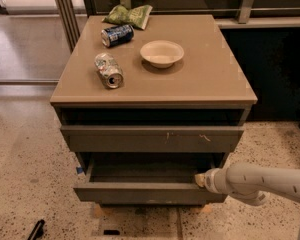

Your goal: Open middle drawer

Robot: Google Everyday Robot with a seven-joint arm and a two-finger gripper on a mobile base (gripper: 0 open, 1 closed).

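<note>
One middle drawer (150,191) facing camera, long axis sideways, pincer (199,180) at right end

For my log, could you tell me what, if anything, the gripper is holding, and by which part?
The gripper sits at the right front corner of the middle drawer; an actual grip cannot be told.

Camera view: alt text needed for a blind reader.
The middle drawer of a grey-brown cabinet stands partly open, with the robot's pincer at the right end of its front. On top lie a white bowl, a silver can, a blue can and a green bag.
</note>
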